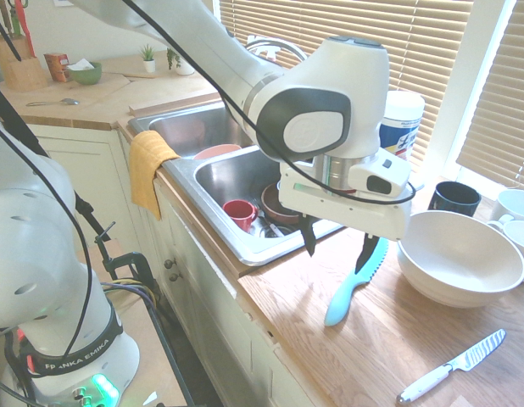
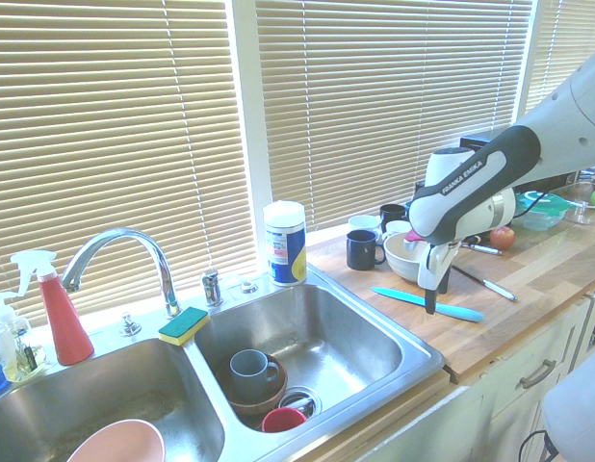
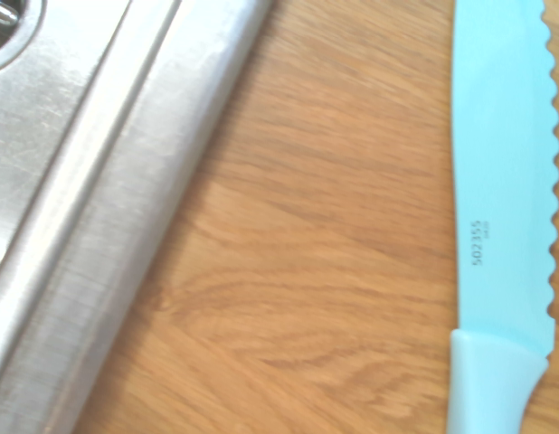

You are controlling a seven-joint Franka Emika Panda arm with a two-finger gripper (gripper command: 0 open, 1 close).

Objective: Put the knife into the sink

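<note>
Hovering over the table [image 1: 270, 297] just beside the sink [image 1: 242, 257], the jaws [image 1: 336, 263] are standing wide apart, with nothing between them being gripped. The teal knife [image 1: 356, 284] is lying flat on the table beside the sink, apart from the sink's rim, and one fingertip is showing in front of its blade in the first exterior view. Whether that fingertip is touching the blade, the pictures are not making clear. The wrist view is showing the serrated edge facing away from the sink, with small dark print on the blade.

Farther from the sink than the teal knife, a large pale bowl [image 1: 459, 259] and a knife with a white handle [image 1: 451, 367] are resting on the table. A dark mug [image 1: 454, 198] is standing between the sink and more cups.

Inside the sink's basin nearer the teal knife, a red cup [image 1: 240, 214] is sitting beside a brown bowl [image 2: 263, 401] that is holding a blue-gray mug [image 2: 251, 373]. A pink bowl [image 2: 118, 447] is lying in the sink's other basin. At the sink's window side, a wipes canister [image 2: 285, 243] is standing upright, and a sponge [image 2: 184, 325] is resting on the rim near the faucet [image 2: 124, 234].
</note>
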